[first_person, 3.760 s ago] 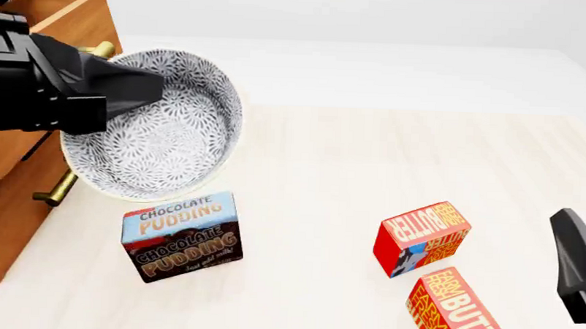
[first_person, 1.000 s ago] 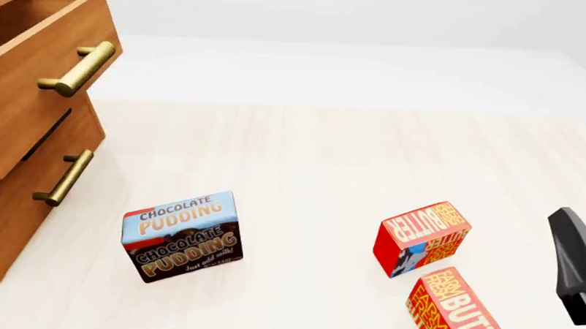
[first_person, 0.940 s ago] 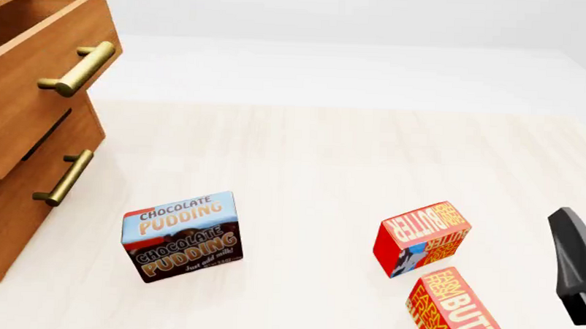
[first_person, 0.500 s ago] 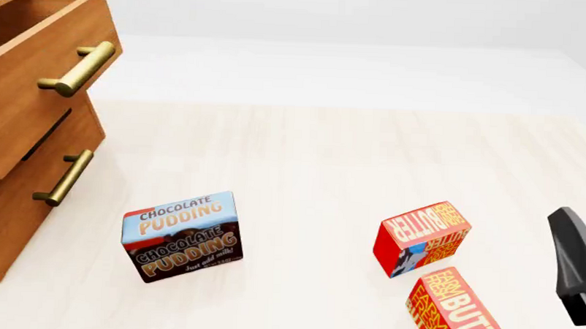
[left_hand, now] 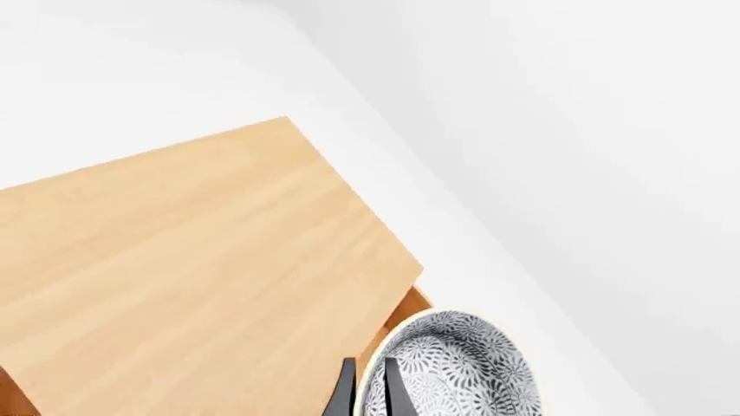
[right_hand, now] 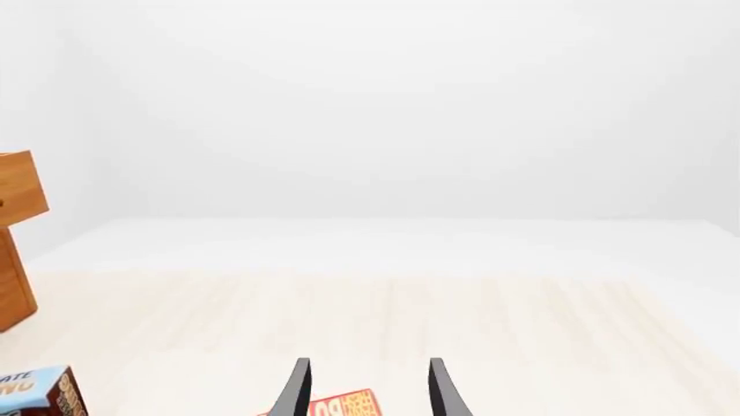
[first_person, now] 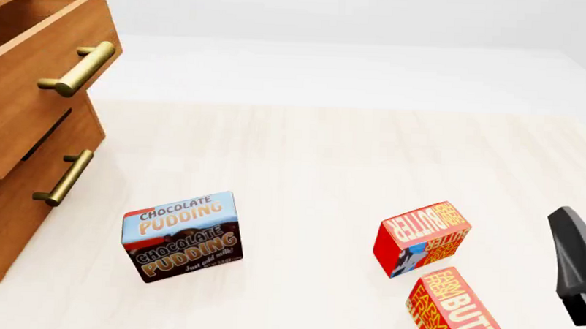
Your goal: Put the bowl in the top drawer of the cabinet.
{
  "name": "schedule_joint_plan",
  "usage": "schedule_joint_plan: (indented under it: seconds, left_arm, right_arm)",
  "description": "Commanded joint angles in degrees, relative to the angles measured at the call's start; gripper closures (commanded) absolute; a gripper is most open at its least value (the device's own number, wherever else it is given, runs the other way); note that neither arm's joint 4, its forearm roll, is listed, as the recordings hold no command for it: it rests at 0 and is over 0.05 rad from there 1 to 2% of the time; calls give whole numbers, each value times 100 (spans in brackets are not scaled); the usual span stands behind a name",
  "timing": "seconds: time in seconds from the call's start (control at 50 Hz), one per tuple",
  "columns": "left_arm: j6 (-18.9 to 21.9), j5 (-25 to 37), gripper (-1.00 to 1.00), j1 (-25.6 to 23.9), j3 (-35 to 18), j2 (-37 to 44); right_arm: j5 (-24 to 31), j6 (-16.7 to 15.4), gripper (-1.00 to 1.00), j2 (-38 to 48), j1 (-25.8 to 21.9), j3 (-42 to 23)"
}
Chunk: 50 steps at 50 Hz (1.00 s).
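The bowl point(left_hand: 457, 368) hung from the left gripper point(left_hand: 367, 400), whose fingers pinched its rim, over the gap of the pulled-out top drawer point(first_person: 45, 68) just beside the cabinet point(left_hand: 185, 277) top, probably poised for lowering in. The right gripper point(right_hand: 366, 390) waited parted and empty above a red butter box point(first_person: 422, 238); farther left on the counter point(first_person: 352, 152) stood the chocolate pudding box point(first_person: 181, 235).

A fine grey-and-white floral speckle is shown on the round shallow bowl point(left_hand: 463, 368). Warm brown wood is seen on the cabinet point(first_person: 26, 126), brass on its bar handles point(first_person: 80, 68). Blue, brown and cream are borne by the chocolate pudding box point(first_person: 181, 235), red and yellow by two butter boxes point(first_person: 422, 237).
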<state>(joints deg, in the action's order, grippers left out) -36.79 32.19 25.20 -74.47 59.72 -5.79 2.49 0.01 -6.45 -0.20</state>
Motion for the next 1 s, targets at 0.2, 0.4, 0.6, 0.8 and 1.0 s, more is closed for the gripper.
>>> schedule_joint_plan:
  seconds: [0.2, 0.4, 0.6, 0.8, 1.0]
  left_arm:
    - [377, 487, 100, 370, -480, 451]
    - [368, 674, 100, 454, -409, 646]
    - [153, 785, 100, 388, -211, 741]
    - [-55, 927, 100, 322, -375, 804]
    - [49, 1103, 100, 563, -890, 1138]
  right_arm:
    - [-13, 1, -100, 0, -14, 0]
    - [-19, -2, -100, 0, -7, 0]
    - [-36, -4, -100, 0, -10, 0]
    - [-43, -10, -100, 0, -20, 0]
    - [-51, -9, -100, 0, -12, 0]
